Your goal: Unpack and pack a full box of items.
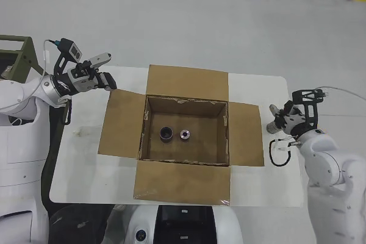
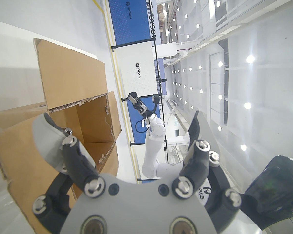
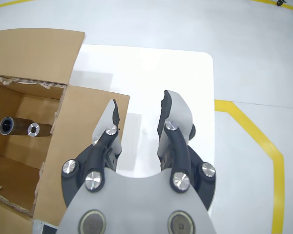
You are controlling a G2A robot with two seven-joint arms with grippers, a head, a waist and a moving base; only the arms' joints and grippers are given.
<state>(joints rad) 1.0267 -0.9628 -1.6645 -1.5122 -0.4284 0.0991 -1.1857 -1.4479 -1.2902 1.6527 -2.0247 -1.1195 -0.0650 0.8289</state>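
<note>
An open cardboard box (image 1: 184, 174) stands in the middle of the white table (image 1: 256, 91) with all its flaps folded outward. On its floor stand two short cylinders side by side: a dark tube (image 1: 166, 133) and a silver-capped one (image 1: 185, 134). The right wrist view looks in over the box wall at the dark tube (image 3: 6, 125) and the silver-capped cylinder (image 3: 33, 129). My left gripper (image 1: 107, 70) hangs open and empty beyond the box's left flap, with the box (image 2: 75, 74) close in front of it (image 2: 122, 125). My right gripper (image 1: 272, 119) is open and empty over the table (image 3: 139, 101), just off the right flap.
A dark green crate (image 1: 12, 55) sits off the table's far left corner. Bare table strips run along both sides of the box. Yellow floor lines (image 3: 249, 122) lie past the table's right edge. The other arm's gripper (image 2: 136, 103) appears far off in the left wrist view.
</note>
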